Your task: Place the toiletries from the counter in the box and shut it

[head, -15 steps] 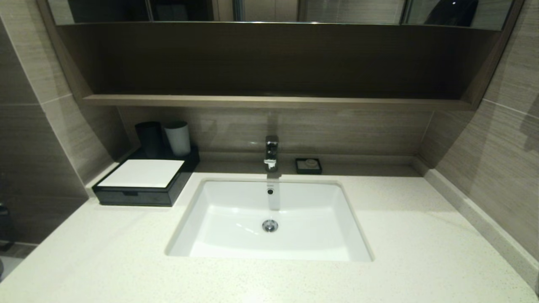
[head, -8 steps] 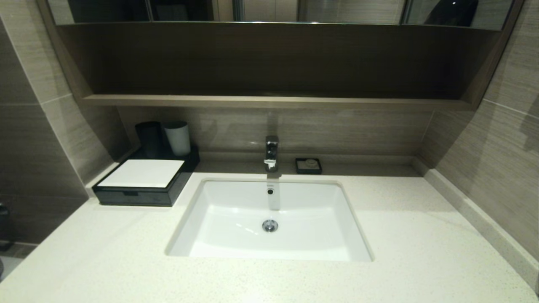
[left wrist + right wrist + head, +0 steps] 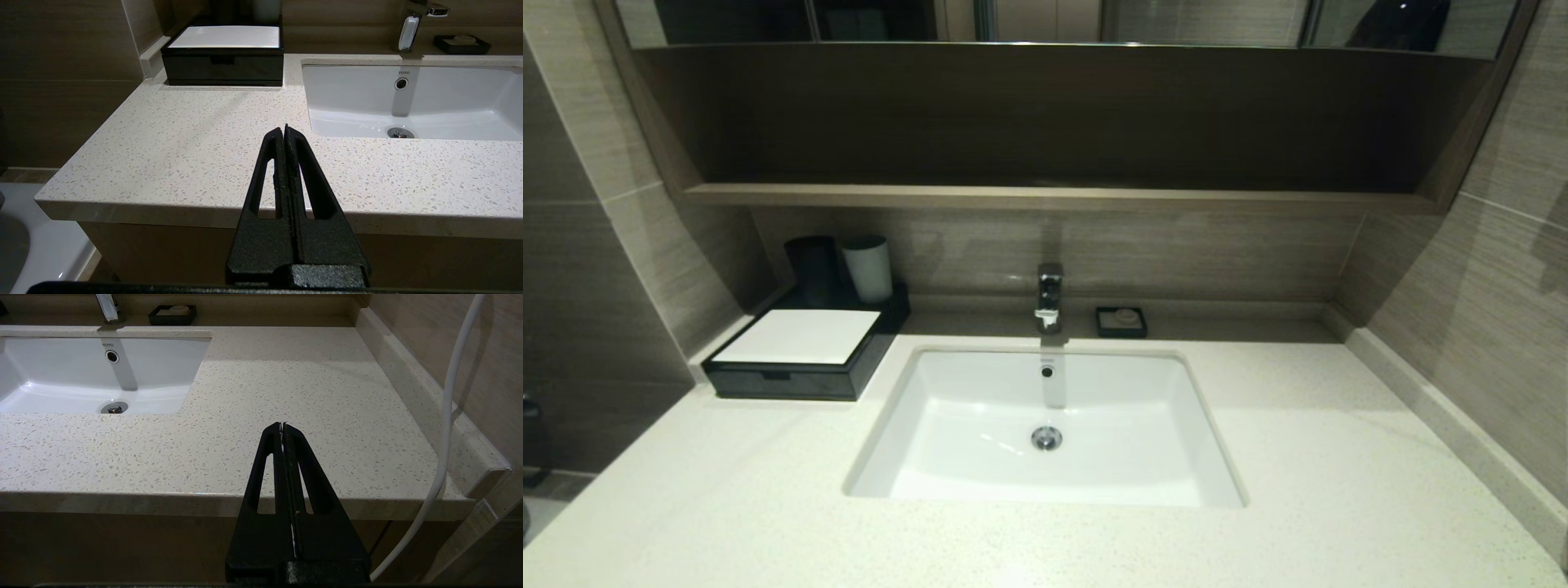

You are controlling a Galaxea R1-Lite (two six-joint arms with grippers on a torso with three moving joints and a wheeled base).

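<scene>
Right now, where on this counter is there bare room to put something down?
The off-white speckled stone counter is bare right of the white rectangular sink, out to the wall ledge, and along the front edge. Another bare patch lies before the low black box with white top. The back left corner is crowded with that box and two cups.

The off-white speckled stone table [image 3: 1339, 457] has a white rectangular sink [image 3: 980, 392] set into its middle. At its back left corner rests a low black box with a white top panel [image 3: 796, 353], drawer closed. A small black soap dish [image 3: 1121, 322] sits behind the sink, beside the chrome faucet [image 3: 1049, 296].
</scene>
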